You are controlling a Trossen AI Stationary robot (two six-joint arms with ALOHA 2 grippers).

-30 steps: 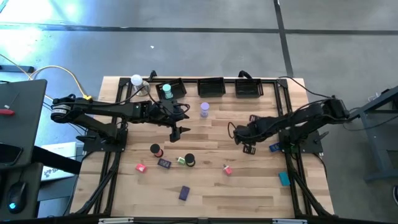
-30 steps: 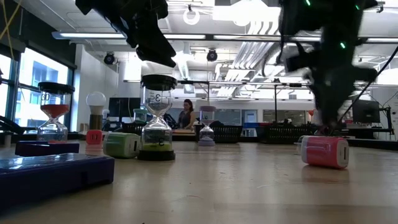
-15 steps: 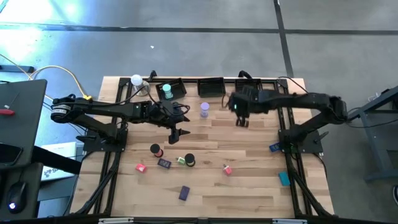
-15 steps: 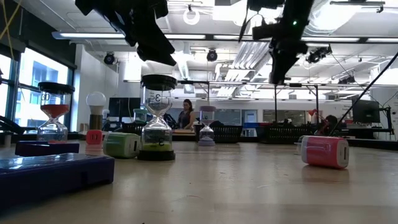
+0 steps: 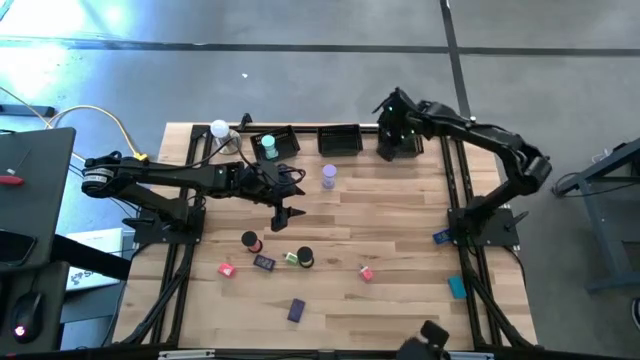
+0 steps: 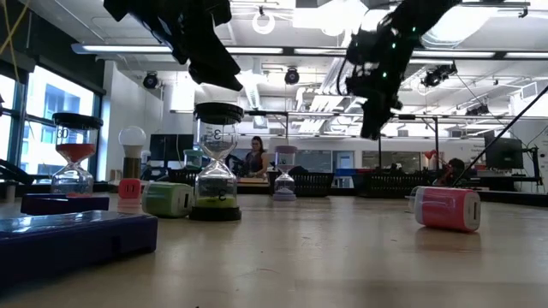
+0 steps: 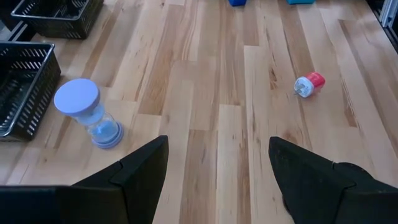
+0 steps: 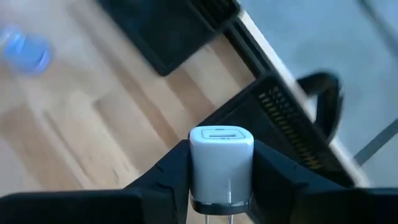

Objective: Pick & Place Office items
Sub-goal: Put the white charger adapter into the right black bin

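A small white plug-in charger (image 8: 221,163) sits clamped between the fingers of the right gripper (image 8: 221,171), prongs pointing down, so it looks ready to be dropped upright rather than tossed. Just beneath and ahead of that gripper is a black mesh basket (image 8: 292,134), the rightmost of the row along the far edge of the table (image 5: 400,300), and my guess is that the arm is up there to let the charger go into it. Only the right wrist camera shows the charger at all; from overhead the right gripper (image 5: 397,125) is just a dark shape over the basket (image 5: 400,143), and from table height it hangs high in the air with nothing readable in it. The left gripper (image 7: 217,171) waits with its fingers spread wide and empty above bare boards, a lilac sand timer (image 7: 87,112) off to one side of it and a red plug-in charger to the other. The overhead camera shows the rest strewn nearer the front: a purple block (image 5: 296,310), a teal block (image 5: 457,287) and a pink block (image 5: 227,269), all well apart from either gripper.
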